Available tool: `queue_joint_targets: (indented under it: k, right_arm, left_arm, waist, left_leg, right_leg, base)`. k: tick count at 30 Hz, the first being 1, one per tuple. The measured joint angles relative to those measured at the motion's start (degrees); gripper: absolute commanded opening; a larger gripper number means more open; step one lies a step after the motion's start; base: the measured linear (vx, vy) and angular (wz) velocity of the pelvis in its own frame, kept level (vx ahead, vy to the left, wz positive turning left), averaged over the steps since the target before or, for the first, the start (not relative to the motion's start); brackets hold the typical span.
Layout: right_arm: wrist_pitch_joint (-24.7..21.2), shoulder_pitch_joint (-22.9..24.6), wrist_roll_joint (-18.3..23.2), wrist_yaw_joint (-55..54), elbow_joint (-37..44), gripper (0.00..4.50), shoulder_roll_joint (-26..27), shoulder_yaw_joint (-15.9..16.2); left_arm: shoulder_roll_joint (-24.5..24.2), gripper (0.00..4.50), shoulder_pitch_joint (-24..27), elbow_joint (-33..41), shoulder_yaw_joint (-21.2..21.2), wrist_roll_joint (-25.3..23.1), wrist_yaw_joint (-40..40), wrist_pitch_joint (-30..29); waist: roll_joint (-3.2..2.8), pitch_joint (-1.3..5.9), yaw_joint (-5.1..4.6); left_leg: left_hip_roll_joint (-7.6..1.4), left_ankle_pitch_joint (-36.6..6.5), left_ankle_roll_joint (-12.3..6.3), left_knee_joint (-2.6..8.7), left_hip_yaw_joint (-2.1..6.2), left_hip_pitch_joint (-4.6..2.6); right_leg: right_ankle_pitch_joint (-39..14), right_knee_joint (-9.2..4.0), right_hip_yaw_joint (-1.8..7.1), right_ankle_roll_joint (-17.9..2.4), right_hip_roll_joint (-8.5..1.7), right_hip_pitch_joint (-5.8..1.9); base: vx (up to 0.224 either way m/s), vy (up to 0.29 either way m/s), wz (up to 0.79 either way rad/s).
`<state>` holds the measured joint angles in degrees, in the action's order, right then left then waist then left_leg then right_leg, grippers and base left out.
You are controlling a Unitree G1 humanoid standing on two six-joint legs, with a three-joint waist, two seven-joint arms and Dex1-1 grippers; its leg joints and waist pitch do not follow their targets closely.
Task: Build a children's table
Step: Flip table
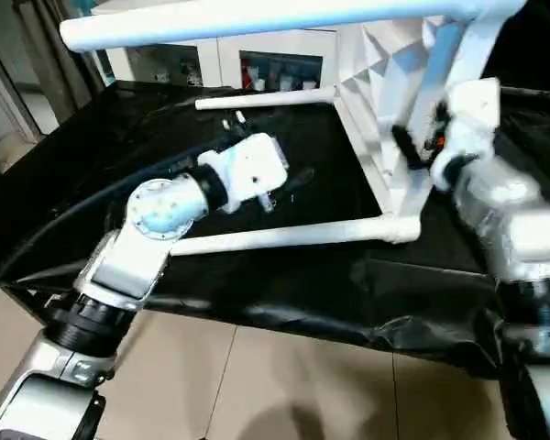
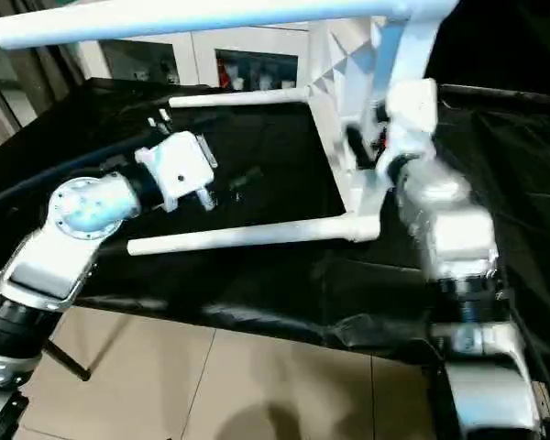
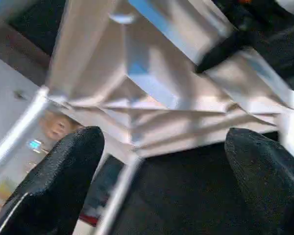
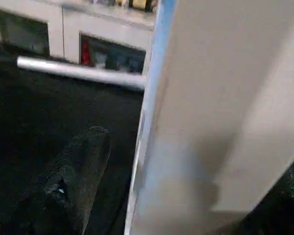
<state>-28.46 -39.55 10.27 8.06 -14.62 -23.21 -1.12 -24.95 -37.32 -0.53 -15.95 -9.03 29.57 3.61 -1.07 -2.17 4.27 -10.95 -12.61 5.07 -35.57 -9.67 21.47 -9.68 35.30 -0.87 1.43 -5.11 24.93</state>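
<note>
- Three white legs point(image 1: 293, 236) show from my head cameras, plugged into a white ribbed tabletop point(image 1: 385, 101) that stands on its edge on the black-draped work table point(image 1: 257, 293).
- One leg lies low along the cloth toward my left, one runs across the top of the view point(image 1: 257, 23), and a thinner-looking one point(image 1: 266, 99) reaches out behind, near the white cabinet point(image 1: 275, 60) with glass doors.
- My left gripper point(image 3: 161, 152) hangs over the cloth between the low leg and the rear one, its two black fingers point(image 3: 63, 181) spread wide with nothing between them; past them I see the ribbed underside of the tabletop.
- My right gripper point(image 1: 412, 151) is up against the tabletop's near edge, partway down between the upper and lower corners.
- From the right wrist I see one black finger point(image 4: 73, 181) just beside a broad white surface; I think that surface sits between the jaws, but the other finger is hidden, so I cannot tell whether this gripper is clamped on it or loose.
- Beige floor tiles point(image 1: 257, 385) show below the table's front edge.
</note>
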Motion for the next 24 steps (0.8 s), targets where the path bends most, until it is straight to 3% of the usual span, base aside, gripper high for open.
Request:
queue_joint_targets:
  k: [5, 10, 14, 19, 24]
  right_arm:
    - [4.56, 1.29, -2.23, 0.78, -4.43, 3.71, -0.17, 0.97]
    - [16.72, 0.42, -2.42, 4.61, -12.87, 3.71, 0.93, 0.26]
    - [23.33, -1.86, -2.44, 7.28, -19.50, 3.55, 1.80, -0.44]
    - [27.00, -3.34, -3.21, 7.96, -23.97, 3.27, 1.80, -0.38]
    - [29.94, -3.61, -3.92, 8.04, -27.80, 2.83, 2.00, -0.73]
  left_arm:
    - [-0.02, 4.50, 0.17, 2.00, 0.07, -0.83, -0.38, 3.01]
    - [0.49, 4.50, 0.17, 2.73, 1.10, -2.61, -3.98, 6.25]
    - [0.48, 4.50, 0.03, 2.38, 1.65, -4.58, -5.71, 7.53]
    - [-0.35, 4.50, -0.50, 1.99, 2.14, -8.84, -9.22, 8.09]
    - [-1.72, 4.50, -5.94, 0.63, 6.59, -14.12, -16.76, 8.71]
  waist:
    - [0.04, -0.03, 0.08]
    - [0.07, -0.04, -0.07]
    - [0.21, -0.13, -0.49]
    - [0.63, -0.39, -0.77]
    - [1.14, -0.71, -0.76]
  left_leg:
    - [-0.01, 0.02, 0.00, 0.00, -0.01, 0.01]
    - [-0.02, 0.05, -0.04, -0.01, -0.02, 0.00]
    - [-0.02, 0.11, -0.13, -0.03, -0.04, 0.03]
    - [-0.03, 0.15, -0.10, -0.05, -0.03, 0.17]
    - [-0.03, 0.37, -0.27, -0.20, 0.00, 0.41]
  right_leg:
    - [0.01, 0.05, 0.00, -0.01, -0.02, 0.01]
    - [0.02, 0.12, 0.00, -0.03, -0.02, 0.04]
    - [0.01, 0.26, 0.00, -0.03, -0.03, 0.07]
    - [0.00, 0.40, -0.01, -0.04, -0.03, 0.09]
    - [0.03, 0.55, -0.05, -0.09, -0.05, 0.24]
  base:
    - [0.000, 0.000, 0.00]
    - [0.000, 0.000, 0.00]
    - [0.000, 0.000, 0.00]
    - [0.000, 0.000, 0.00]
    - [0.000, 0.000, 0.00]
